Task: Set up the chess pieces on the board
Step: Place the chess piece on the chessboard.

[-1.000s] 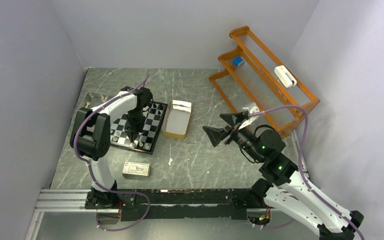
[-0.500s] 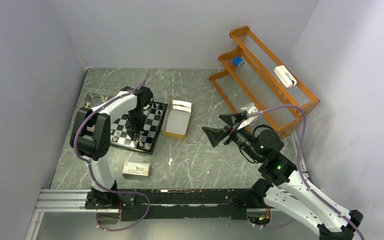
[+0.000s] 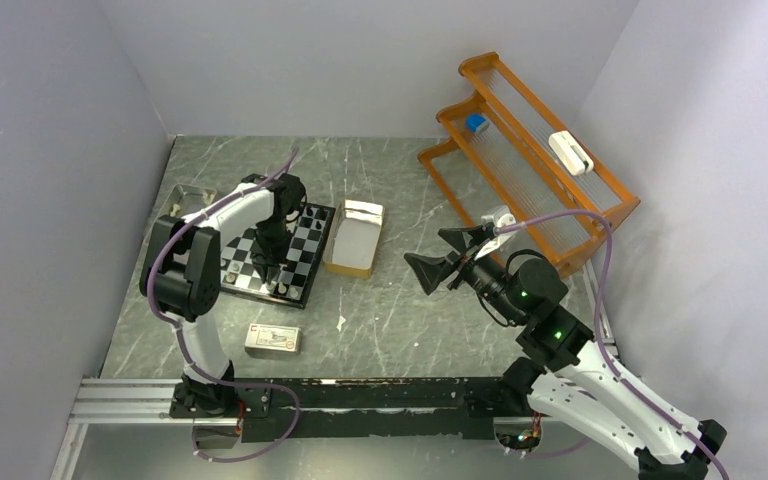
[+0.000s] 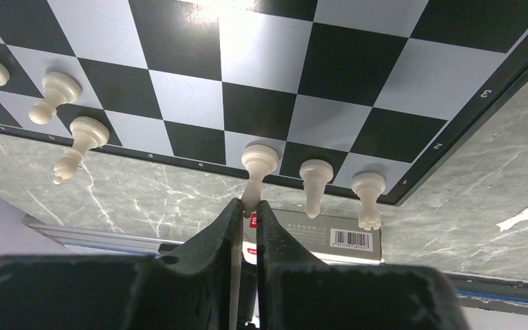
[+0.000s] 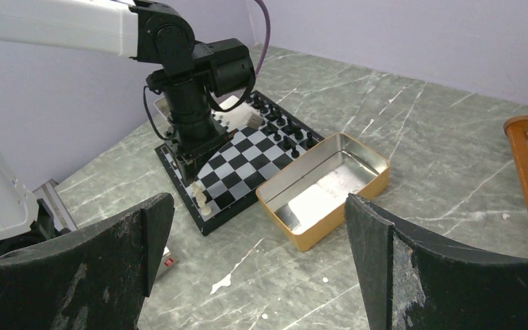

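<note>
Left wrist view: you have six pale pieces (image 4: 84, 135) standing along the board's (image 4: 261, 58) rimmed edge, three spaced out at the left and three close together at the right. The left gripper (image 4: 247, 207) sits directly over the leftmost piece of the right trio (image 4: 258, 161). Its fingers are drawn to a thin slit with that piece's head at the tips, but you cannot tell whether they pinch it. One white-and-red carton (image 4: 316, 237) lies on the table past the rim.

Right wrist view: the right gripper (image 5: 258, 206) is spread wide, holds nothing, and is well apart from the board. One tan tin (image 5: 330, 223) lies just beside the board. Black pieces (image 5: 285, 134) line the far edge, too small to count.
</note>
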You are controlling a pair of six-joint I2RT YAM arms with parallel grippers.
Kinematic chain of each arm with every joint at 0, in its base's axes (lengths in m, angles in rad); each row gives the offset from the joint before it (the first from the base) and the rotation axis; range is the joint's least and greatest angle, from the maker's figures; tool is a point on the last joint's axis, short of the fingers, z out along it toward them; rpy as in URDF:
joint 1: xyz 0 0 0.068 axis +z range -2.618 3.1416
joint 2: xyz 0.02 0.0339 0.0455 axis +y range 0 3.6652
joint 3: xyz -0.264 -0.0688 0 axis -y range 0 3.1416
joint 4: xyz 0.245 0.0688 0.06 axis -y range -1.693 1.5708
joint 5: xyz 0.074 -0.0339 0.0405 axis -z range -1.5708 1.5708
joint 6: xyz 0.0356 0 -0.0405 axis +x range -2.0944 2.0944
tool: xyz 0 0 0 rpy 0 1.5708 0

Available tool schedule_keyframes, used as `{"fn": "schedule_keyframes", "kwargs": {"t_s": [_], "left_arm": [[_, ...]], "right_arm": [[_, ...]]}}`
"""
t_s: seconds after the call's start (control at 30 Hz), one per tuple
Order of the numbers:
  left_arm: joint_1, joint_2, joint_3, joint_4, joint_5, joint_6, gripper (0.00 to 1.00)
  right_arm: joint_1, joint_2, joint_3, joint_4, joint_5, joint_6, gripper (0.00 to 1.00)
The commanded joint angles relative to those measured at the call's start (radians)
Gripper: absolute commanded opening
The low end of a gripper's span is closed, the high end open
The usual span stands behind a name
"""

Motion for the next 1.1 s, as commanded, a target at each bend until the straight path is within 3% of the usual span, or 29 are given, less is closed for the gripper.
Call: {"fn": "schedule_keyframes", "kwargs": {"t_s": [0.0,0.77,1.07], "left_arm": [[-0.009,-0.019,-0.017,-0.014,-0.005,-0.011,0.14],[-0.012,-0.006,-0.018,-0.018,-0.019,-0.015,0.15],[-0.012,-0.010,0.035,-0.016,-0.026,-0.011,0.27]], "right_arm": [[0.001,-0.008,-0.001,0.024,-0.008,-0.002,1.00],[0.001,-0.014,-0.006,0.020,0.003,-0.010,1.00],[0.001,-0.014,-0.012,0.027,-0.002,-0.003,1.00]]}}
